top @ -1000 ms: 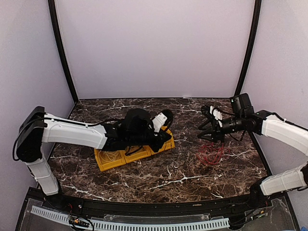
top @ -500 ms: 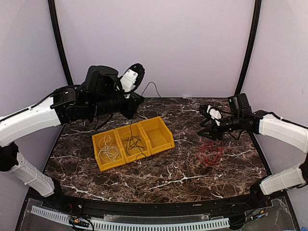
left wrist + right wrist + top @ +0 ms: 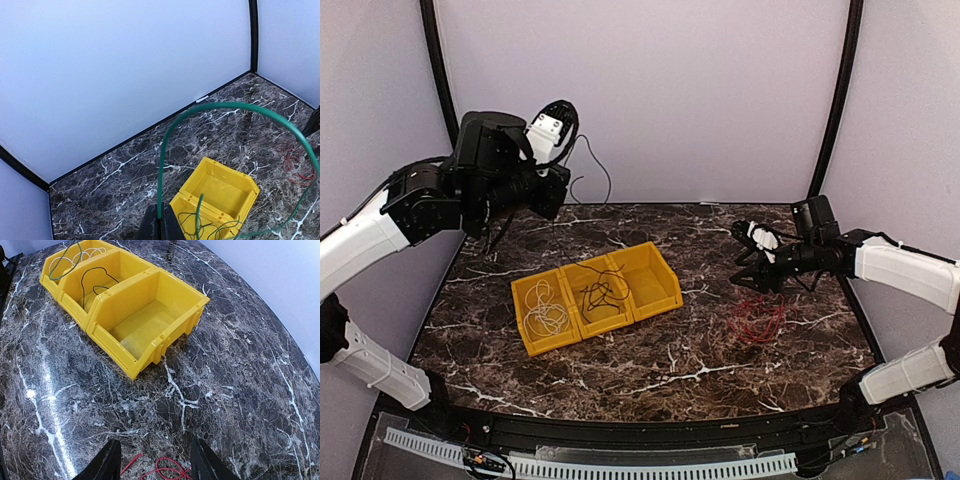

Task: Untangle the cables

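My left gripper (image 3: pixel 563 185) is raised high at the back left and is shut on the black cable (image 3: pixel 600 292) near one end. The cable's loose end arcs up from the fingers, and below them the cable hangs down into the middle compartment of the yellow bin tray (image 3: pixel 665 300), where the rest lies coiled. In the left wrist view the shut gripper (image 3: pixel 161 222) pinches this cable (image 3: pixel 220 105), which looks dark green there. The white cable (image 3: pixel 545 308) lies in the left compartment. The red cable (image 3: pixel 757 318) lies on the table at the right. My right gripper (image 3: pixel 748 262) is open and empty just behind it; the red cable (image 3: pixel 162 471) shows between the fingers (image 3: pixel 107 462).
The tray's right compartment (image 3: pixel 145 325) holds nothing. The marble table (image 3: pixel 670 370) is walled on three sides, with black corner posts (image 3: pixel 445 100) at the back. The right arm (image 3: pixel 900 265) reaches in from the right edge.
My left arm has risen from the yellow tray and swung up and to the back left, drawing the black cable's end out of the middle compartment. The right gripper has barely moved.
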You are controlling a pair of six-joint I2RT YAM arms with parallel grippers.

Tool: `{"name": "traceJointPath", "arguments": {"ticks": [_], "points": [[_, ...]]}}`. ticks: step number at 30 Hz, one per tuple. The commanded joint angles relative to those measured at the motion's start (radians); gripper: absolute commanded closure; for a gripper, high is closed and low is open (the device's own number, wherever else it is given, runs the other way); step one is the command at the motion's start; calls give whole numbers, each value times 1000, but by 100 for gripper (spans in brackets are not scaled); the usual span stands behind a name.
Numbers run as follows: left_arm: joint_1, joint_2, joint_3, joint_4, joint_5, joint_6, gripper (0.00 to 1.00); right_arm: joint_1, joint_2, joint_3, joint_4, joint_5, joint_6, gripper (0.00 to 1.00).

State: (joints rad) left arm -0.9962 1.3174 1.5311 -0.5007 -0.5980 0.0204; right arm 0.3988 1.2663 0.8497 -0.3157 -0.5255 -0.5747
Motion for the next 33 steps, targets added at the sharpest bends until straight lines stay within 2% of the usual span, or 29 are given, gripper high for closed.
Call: {"name": "traceJointPath", "arguments": {"ticks": [1,5,13,19,33], "points": [[36,21,-59,7,-90,33,100,-3,8,-6,12,4,-15,50],[84,53,-149,66,-80,-8,100,-3,9,-6,10,5,-17,50],[120,148,-216,119,-15,-92,100,-3,19,-5,1,15,-27,51],[151,169,-213,143,-5,-79,100,-3,19,-6,-2,20,-34,51],[188,101,-155,287,-37,16,100,-3,12,-9,-4,29,-42,51]]}}
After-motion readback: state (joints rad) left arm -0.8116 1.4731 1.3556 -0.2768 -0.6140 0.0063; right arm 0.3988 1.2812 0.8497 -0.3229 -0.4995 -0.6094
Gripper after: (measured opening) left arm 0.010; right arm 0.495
